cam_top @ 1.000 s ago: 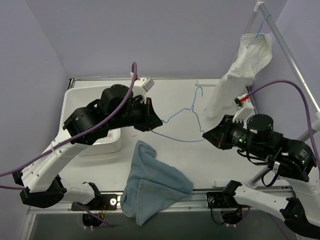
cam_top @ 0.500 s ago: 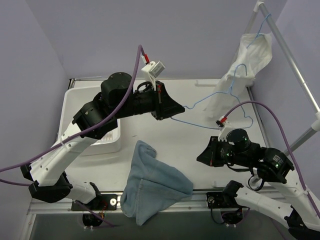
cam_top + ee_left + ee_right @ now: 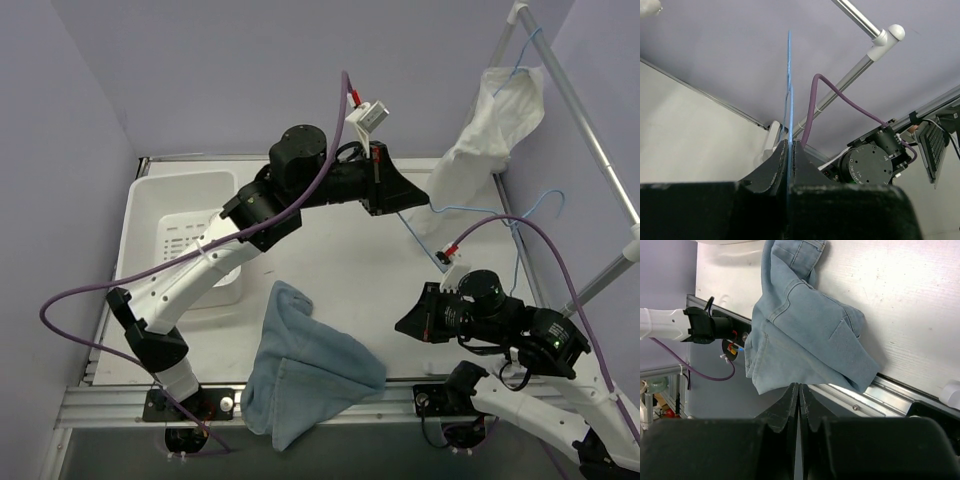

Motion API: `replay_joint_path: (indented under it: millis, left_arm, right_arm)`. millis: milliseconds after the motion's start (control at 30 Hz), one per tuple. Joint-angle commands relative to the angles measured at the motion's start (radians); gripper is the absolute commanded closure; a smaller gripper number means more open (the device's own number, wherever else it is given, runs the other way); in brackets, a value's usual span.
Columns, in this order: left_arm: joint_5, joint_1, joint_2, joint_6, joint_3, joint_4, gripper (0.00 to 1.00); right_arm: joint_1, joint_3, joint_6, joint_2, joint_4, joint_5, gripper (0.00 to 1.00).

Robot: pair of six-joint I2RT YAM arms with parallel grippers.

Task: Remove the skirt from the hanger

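The light-blue denim skirt [image 3: 300,365] lies crumpled on the table at its near edge, partly hanging over the rail; it also shows in the right wrist view [image 3: 805,335]. The thin blue wire hanger [image 3: 480,210] is bare and off the skirt. My left gripper [image 3: 425,205] is shut on the hanger and holds it raised at the far right, near the rack; the wire [image 3: 788,90] runs up from between my closed left gripper [image 3: 789,145]. My right gripper [image 3: 400,325] is shut and empty, right of the skirt, and it shows above the skirt's edge in its own view [image 3: 799,387].
A white garment [image 3: 490,120] hangs on a second blue hanger [image 3: 525,50] from the slanted metal rack pole [image 3: 590,120] at the far right. A white basket [image 3: 185,215] stands at the left of the table [image 3: 340,270]. The pole also shows in the left wrist view [image 3: 860,20].
My left gripper has carried the hanger up and to the right, toward the rack. My right gripper has drawn back from the hanger toward the near edge. The skirt has not moved.
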Motion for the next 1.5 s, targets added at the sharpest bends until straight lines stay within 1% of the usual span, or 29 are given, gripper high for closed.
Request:
replay_joint_path:
  millis: [0, 33, 67, 100, 200, 333, 467, 633, 833, 867, 1000, 1133, 1233, 1267, 1333, 1467]
  left_arm:
    - [-0.022, 0.001, 0.002, 0.049, 0.161, -0.008, 0.98]
    - [-0.033, 0.004, 0.01, 0.07, 0.187, -0.054, 0.98]
    - [-0.05, 0.007, 0.014, 0.122, 0.21, -0.097, 0.98]
    - [-0.077, 0.01, 0.019, 0.143, 0.248, -0.174, 0.98]
    - [-0.102, 0.034, -0.003, 0.184, 0.25, -0.234, 0.98]
    - [-0.125, 0.074, -0.05, 0.199, 0.18, -0.245, 0.98]
    - [-0.095, 0.11, -0.085, 0.209, 0.126, -0.219, 0.98]
    - [-0.052, 0.13, -0.086, 0.204, 0.132, -0.139, 0.98]
    - [0.022, 0.13, 0.014, 0.144, 0.261, -0.04, 0.98]
    - [0.033, 0.127, 0.028, 0.129, 0.264, 0.011, 0.98]
    - [0.045, 0.13, 0.034, 0.088, 0.247, 0.114, 0.98]
    - [0.065, 0.13, 0.057, 0.048, 0.253, 0.186, 0.98]
    - [0.079, 0.128, 0.079, -0.001, 0.252, 0.27, 0.98]
    - [0.083, 0.127, 0.094, -0.027, 0.253, 0.324, 0.98]
    - [0.09, 0.122, 0.112, -0.047, 0.259, 0.346, 0.98]
    - [0.099, 0.098, 0.187, -0.073, 0.334, 0.352, 0.98]
  right_arm:
    - [0.005, -0.009, 0.024, -0.033, 0.007, 0.001, 1.0]
    - [0.005, -0.008, 0.027, -0.039, 0.007, 0.003, 1.0]
    - [0.003, -0.008, 0.028, -0.051, 0.003, 0.006, 1.0]
    - [0.005, -0.006, 0.028, -0.056, -0.002, 0.009, 1.0]
    - [0.005, 0.002, 0.012, -0.067, -0.023, 0.011, 1.0]
    - [0.005, 0.052, -0.001, -0.083, -0.051, 0.063, 1.0]
    - [0.005, 0.097, -0.018, -0.084, -0.022, 0.052, 1.0]
    - [0.003, 0.083, -0.037, -0.054, 0.035, -0.025, 1.0]
    - [0.003, 0.054, -0.07, 0.005, 0.085, -0.075, 1.0]
    - [0.005, 0.045, -0.071, 0.012, 0.093, -0.084, 1.0]
    - [0.005, -0.013, -0.076, 0.016, 0.133, -0.14, 1.0]
    - [0.003, -0.041, -0.074, -0.002, 0.139, -0.135, 1.0]
    - [0.005, -0.057, -0.074, -0.011, 0.129, -0.129, 1.0]
    - [0.005, -0.067, -0.073, -0.016, 0.126, -0.127, 1.0]
    - [0.005, -0.078, -0.067, -0.027, 0.119, -0.124, 1.0]
    - [0.005, -0.095, -0.054, -0.063, 0.113, -0.109, 1.0]
